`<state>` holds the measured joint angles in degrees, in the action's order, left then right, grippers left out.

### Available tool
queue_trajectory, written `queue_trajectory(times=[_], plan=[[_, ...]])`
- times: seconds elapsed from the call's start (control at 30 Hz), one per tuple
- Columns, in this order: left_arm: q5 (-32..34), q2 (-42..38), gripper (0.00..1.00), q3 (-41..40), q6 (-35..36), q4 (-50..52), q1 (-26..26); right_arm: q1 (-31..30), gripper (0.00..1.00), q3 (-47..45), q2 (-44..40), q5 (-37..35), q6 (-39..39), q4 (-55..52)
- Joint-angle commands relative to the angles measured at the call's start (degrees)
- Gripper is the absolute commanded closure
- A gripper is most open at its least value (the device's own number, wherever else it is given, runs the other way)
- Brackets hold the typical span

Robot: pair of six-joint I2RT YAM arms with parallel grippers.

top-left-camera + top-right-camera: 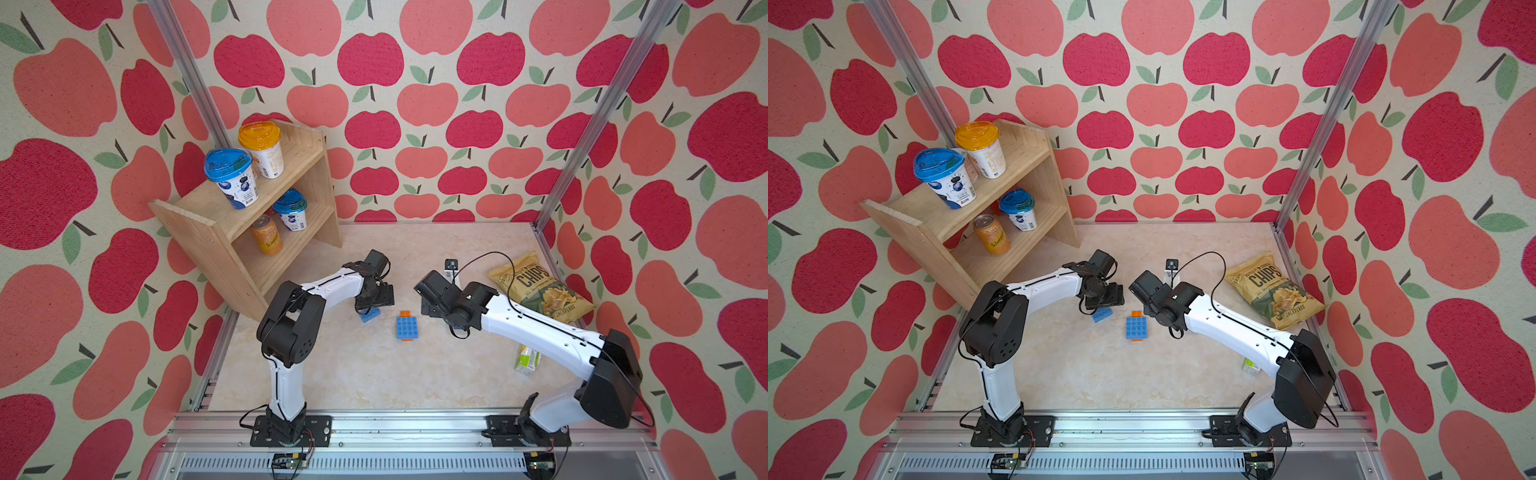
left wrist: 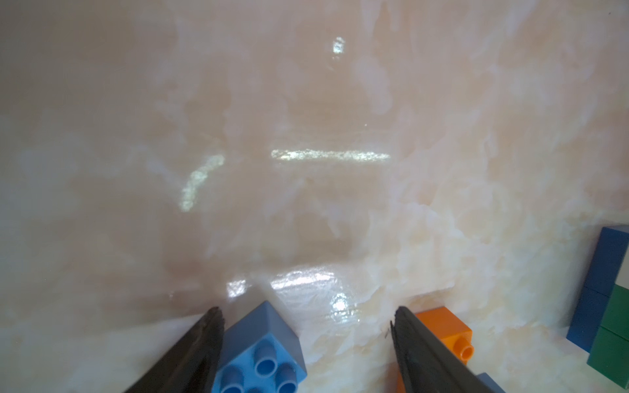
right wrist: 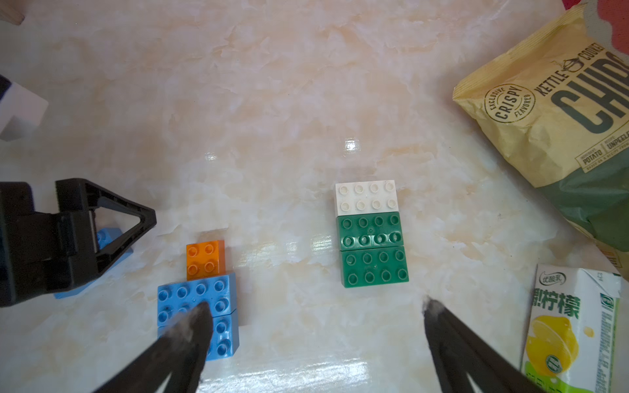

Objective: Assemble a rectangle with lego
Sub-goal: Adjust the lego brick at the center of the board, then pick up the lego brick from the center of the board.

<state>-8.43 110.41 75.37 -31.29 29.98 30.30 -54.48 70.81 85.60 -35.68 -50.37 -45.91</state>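
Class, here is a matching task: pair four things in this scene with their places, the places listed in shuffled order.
Things: 1 white brick; 2 loose blue brick; 3 orange can; 4 chips bag.
Places: A inside the wooden shelf, below its top; B beside the lemon drink carton; C touching a green brick; D inside the open left gripper.
Pairs: 1-C, 2-D, 3-A, 4-B.

chips bag (image 3: pixel 544 112) by the tabletop's right edge reading "KETTLE COOKED CHIPS", round seal "EXCLUSIVE CRISPY FLAVORED", small "POTATO", "JALAPENOS" at its foot, lemon drink carton (image 3: pixel 571 326) marked "优酸乳" and "柠檬", orange can (image 1: pixel 992 235) on the wooden shelf (image 1: pixel 930 253) lettered "Schweppes"
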Motion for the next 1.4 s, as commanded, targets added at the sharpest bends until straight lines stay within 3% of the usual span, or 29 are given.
queue_trajectory(times=[0.0,0.13,0.3,0.57,0.87,1.37], plan=[[1.4,-3.3,0.19,-0.3,0.7,0.9,-1.0,1.2,0.0,1.5,-1.1,4.5,2.8,2.0],[4.3,-9.6,0.13,-2.2,-0.7,2.1,-2.8,1.6,0.0,5.8,2.5,10.4,7.4,2.4],[11.8,-19.7,0.02,-6.6,-5.3,5.2,-5.2,1.4,0.0,18.1,13.0,18.0,13.8,-3.9],[22.2,-35.2,0.03,-18.2,-16.5,8.0,-7.6,-3.5,0.0,40.1,34.6,22.1,22.5,-13.3],[29.9,-49.8,0.03,-26.6,-21.9,8.7,-9.0,-4.6,0.01,58.5,51.2,29.8,26.4,-18.6],[29.4,-52.9,0.03,-28.6,-21.8,8.5,-9.7,-2.8,0.08,63.1,58.5,34.1,26.8,-18.3]])
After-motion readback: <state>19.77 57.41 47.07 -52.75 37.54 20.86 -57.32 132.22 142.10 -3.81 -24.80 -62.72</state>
